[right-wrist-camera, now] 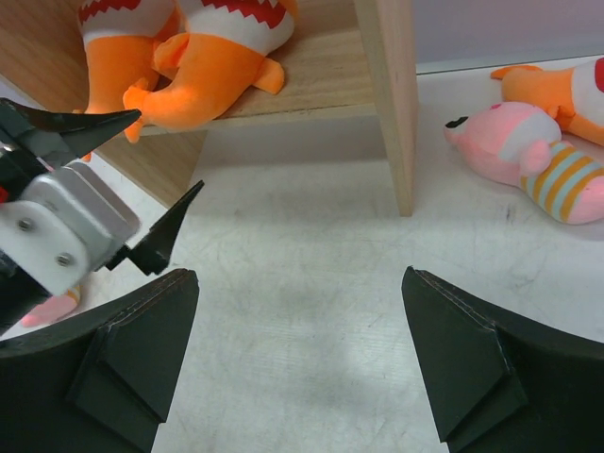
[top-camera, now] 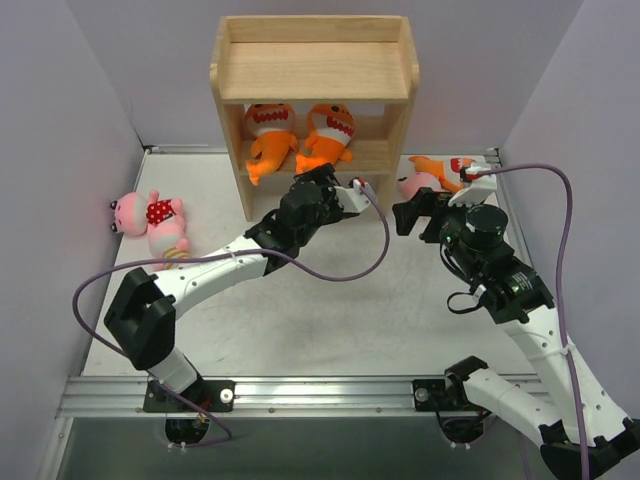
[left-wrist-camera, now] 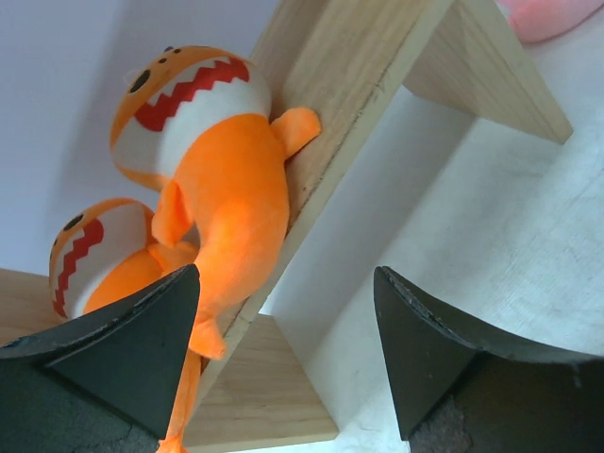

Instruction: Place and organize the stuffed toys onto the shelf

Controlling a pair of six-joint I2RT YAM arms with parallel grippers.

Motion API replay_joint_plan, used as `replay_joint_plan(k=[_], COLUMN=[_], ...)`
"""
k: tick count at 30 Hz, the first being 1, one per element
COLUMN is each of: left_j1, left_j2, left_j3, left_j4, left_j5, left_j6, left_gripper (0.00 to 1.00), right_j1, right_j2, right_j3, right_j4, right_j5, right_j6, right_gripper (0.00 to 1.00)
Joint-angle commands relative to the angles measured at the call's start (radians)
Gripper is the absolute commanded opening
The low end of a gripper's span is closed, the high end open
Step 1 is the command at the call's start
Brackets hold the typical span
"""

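Note:
The wooden shelf (top-camera: pixel 315 70) stands at the back of the table. Two orange fish toys (top-camera: pixel 270 135) (top-camera: pixel 330 132) sit side by side on its middle tier. My left gripper (top-camera: pixel 335 185) hovers just in front of them, open and empty; its wrist view shows one fish (left-wrist-camera: pixel 222 179) close up with the other (left-wrist-camera: pixel 94 255) beside it. My right gripper (top-camera: pixel 412 212) is open and empty right of the shelf. Behind it lie a pink striped doll (right-wrist-camera: pixel 538 156) and a third orange fish (right-wrist-camera: pixel 557 90). At far left lie a polka-dot doll (top-camera: pixel 150 212) and a striped one (top-camera: pixel 168 240).
The shelf's right post (right-wrist-camera: pixel 387 94) stands between my right gripper and the shelved fish. My left gripper's fingers (right-wrist-camera: pixel 160 236) show at the left of the right wrist view. Grey walls close in the table on the left, right and back.

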Motion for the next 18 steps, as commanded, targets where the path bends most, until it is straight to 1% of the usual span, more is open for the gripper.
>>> replay_joint_plan(k=[1, 8, 14, 18], left_j1=[-0.018, -0.020, -0.011, 0.002], left_j2=[0.056, 0.160, 0.206, 0.226], left_j3=[0.064, 0.131, 0.179, 0.203], left_j4=[0.059, 0.079, 0.057, 0.013], left_j5=[-0.070, -0.121, -0.117, -0.115], left_j6=[0.144, 0.243, 0.235, 0.199], left_gripper=[0.83, 0.81, 0.73, 0.72], right_j1=[-0.003, -0.011, -0.020, -0.026], right_j2=[-0.013, -0.001, 0.022, 0.033], right_j3=[0.040, 0.064, 0.086, 0.106], right_j4=[-0.001, -0.018, -0.033, -0.042], right_j5=[0.051, 0.084, 0.089, 0.092], right_j6=[-0.025, -0.045, -0.066, -0.080], right_gripper=[0.93, 0.94, 0.94, 0.94])
